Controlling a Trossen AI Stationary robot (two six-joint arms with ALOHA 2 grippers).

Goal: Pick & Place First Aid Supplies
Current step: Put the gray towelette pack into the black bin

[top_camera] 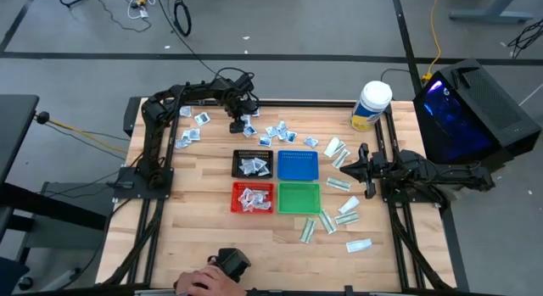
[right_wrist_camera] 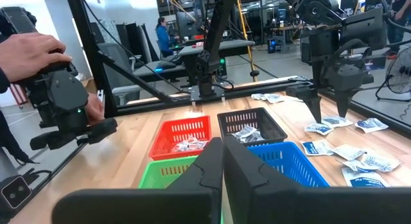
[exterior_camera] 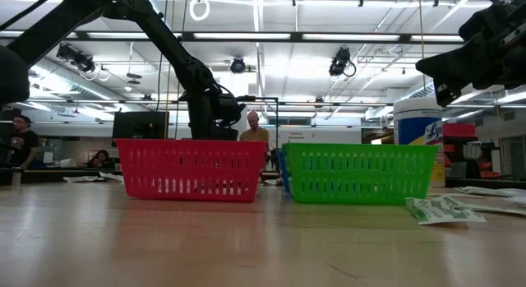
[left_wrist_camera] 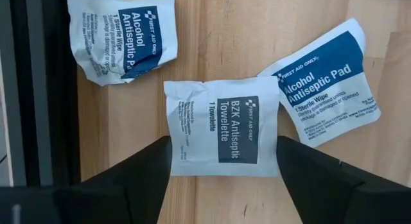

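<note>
High view: the left gripper (top_camera: 240, 120) hangs over the scattered squarish white-and-blue packets just beyond the black mesh tray (top_camera: 236, 154) on the wooden desk (top_camera: 195, 211); the right gripper (top_camera: 355, 165) waits beside the blue mesh tray (top_camera: 298, 153).

Left wrist view: its fingers stand apart, flanking one white BZK towelette packet (left_wrist_camera: 221, 128) lying flat, seemingly touching its edges. The grasp looks underway; next it needs closing and a clean lift.

Right wrist view: fingers pressed together, empty

White-and-blue antiseptic packets (left_wrist_camera: 221, 128), flat on wooden table (left_wrist_camera: 225, 31)
</note>
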